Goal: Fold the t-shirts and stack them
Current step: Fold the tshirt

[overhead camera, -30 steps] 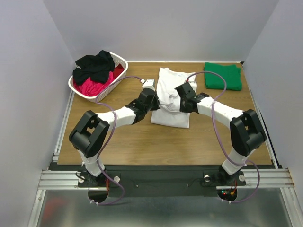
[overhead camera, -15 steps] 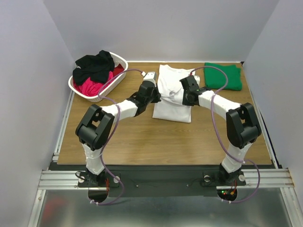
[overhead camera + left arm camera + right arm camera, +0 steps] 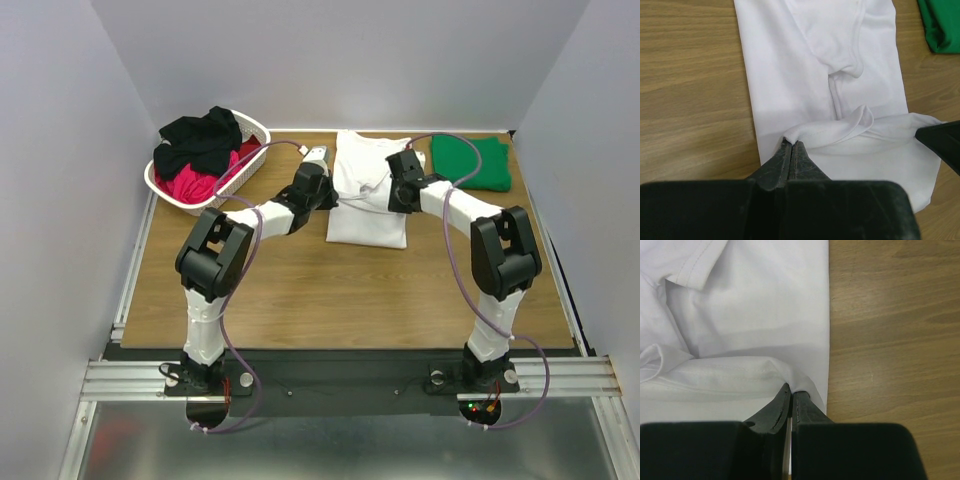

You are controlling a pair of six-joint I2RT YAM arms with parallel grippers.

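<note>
Left fingers (image 3: 782, 161) and right fingers (image 3: 806, 409) each clamp the white t-shirt's (image 3: 790, 75) raised fold at opposite edges, far-centre on worktop (image 3: 690, 100).

No text, label, brand, number or sign can be read in any view. The white t-shirt (image 3: 790, 75) shows only plain cloth and stitched hems. The green t-shirt (image 3: 478, 168), at the far right corner of the tabletop (image 3: 300, 290), is likewise plain.

Half-folded white t-shirt (image 3: 368, 225) mid-table; folded green t-shirt (image 3: 490, 165) far right.
</note>
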